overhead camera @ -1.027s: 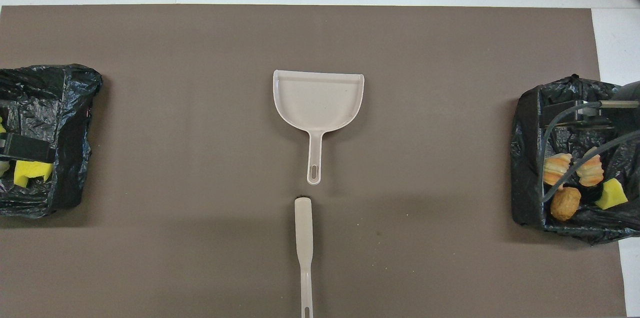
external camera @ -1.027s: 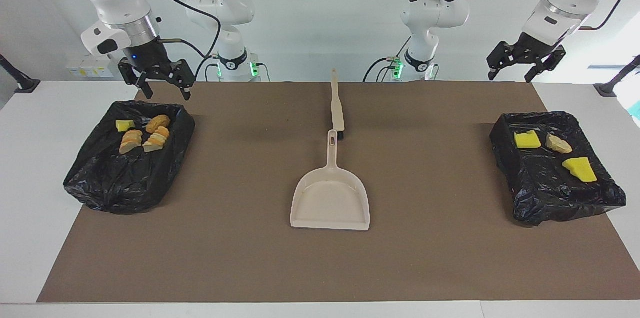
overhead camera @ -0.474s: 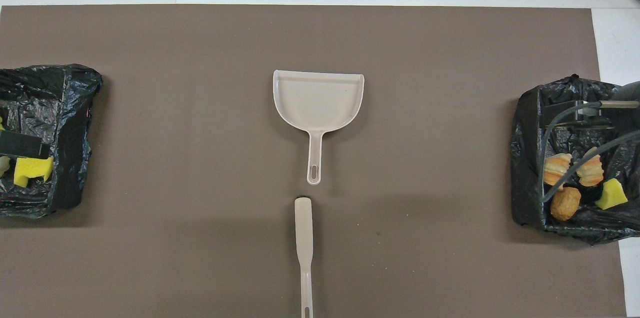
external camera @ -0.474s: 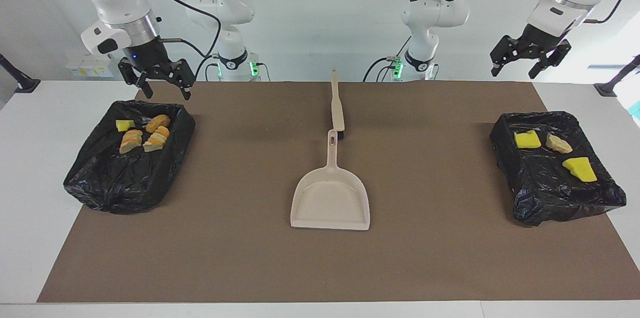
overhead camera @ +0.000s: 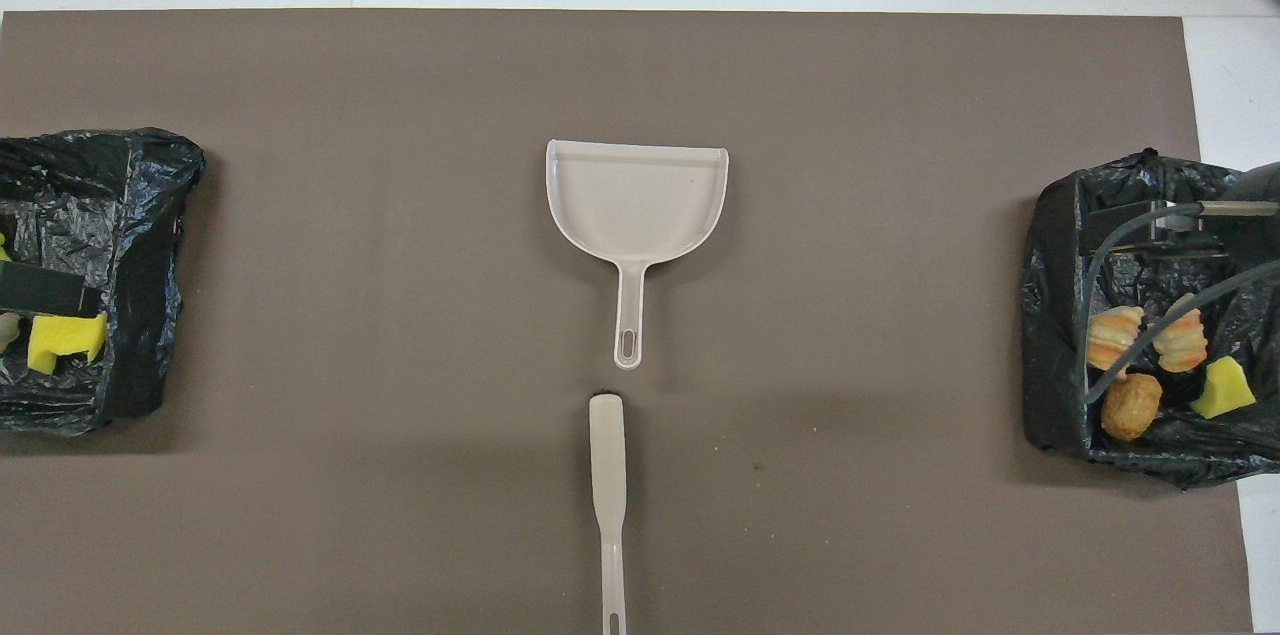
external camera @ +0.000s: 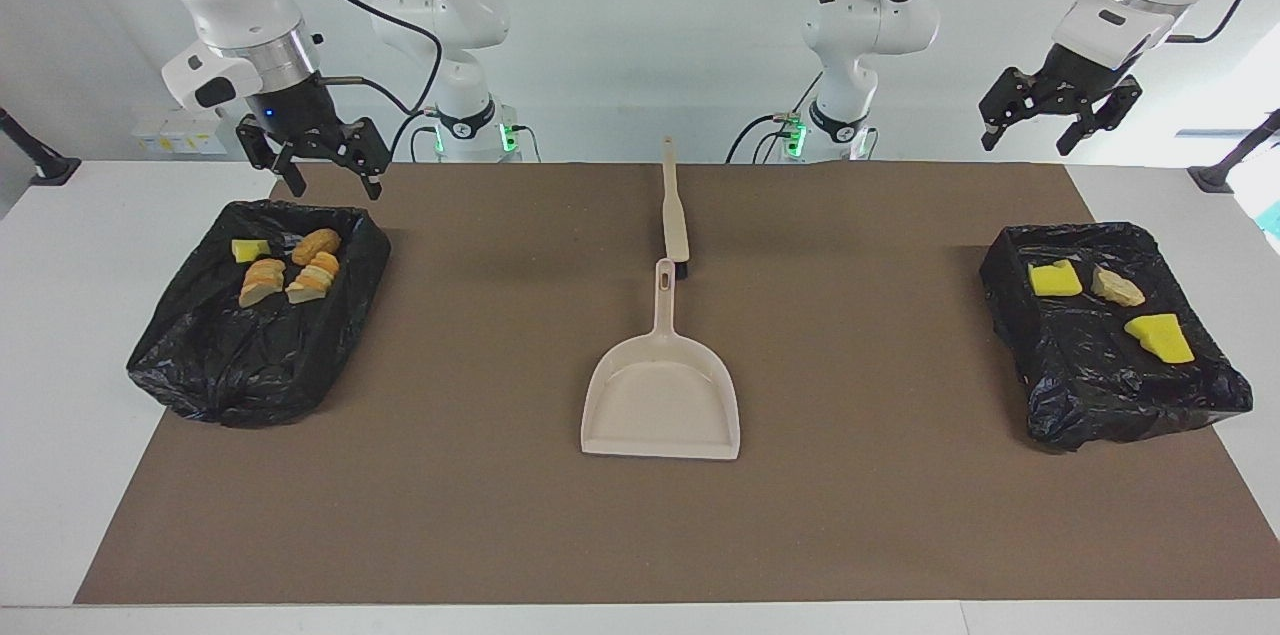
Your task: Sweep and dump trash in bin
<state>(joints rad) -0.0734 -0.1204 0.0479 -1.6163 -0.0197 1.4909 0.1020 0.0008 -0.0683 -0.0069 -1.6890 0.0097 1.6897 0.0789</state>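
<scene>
All the trash lies in two black-bagged bins. The bin (external camera: 200,365) at the right arm's end holds orange-tan bread pieces (external camera: 300,270) and a small yellow sponge (external camera: 249,250). The bin (external camera: 1080,395) at the left arm's end holds two yellow sponge chunks (external camera: 1160,337) and a pale tan scrap (external camera: 1117,286). My right gripper (external camera: 335,187) hangs open and empty high above its bin. My left gripper (external camera: 1024,145) is open and empty, high over its bin.
A beige dustpan (external camera: 660,395) lies mid-table on the brown mat (external camera: 480,475), handle toward the robots. The beige brush (external camera: 675,205) lies in line with it, nearer to the robots. In the overhead view, the dustpan (overhead camera: 637,205) and brush (overhead camera: 607,475) sit between both bins.
My left gripper has risen slightly, still open. The right gripper has hardly moved. Trash, dustpan and brush stay put.
</scene>
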